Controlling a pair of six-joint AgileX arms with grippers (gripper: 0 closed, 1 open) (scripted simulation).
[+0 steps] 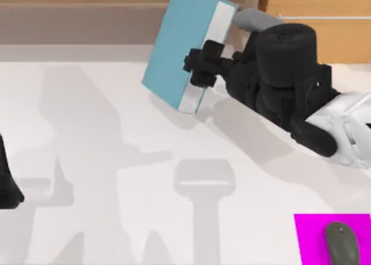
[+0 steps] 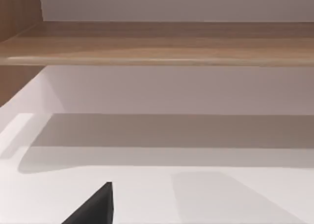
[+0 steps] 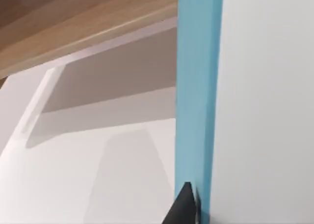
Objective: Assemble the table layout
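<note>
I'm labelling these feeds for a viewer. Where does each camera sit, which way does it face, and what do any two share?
Top view: above the table, looking down; the right gripper holds a blue book tilted near the wooden shelf; the left arm is parked at the left edge; a mouse lies on a magenta mat.
Left wrist view: low over the table, facing the shelf.
Right wrist view: beside the book's blue cover, shelf beyond.
Shared: all three show shelf and tabletop.

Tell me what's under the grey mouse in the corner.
The grey mouse lies on a magenta mat on the white table, at the top view's lower right. The mat's part beneath the mouse is covered.
</note>
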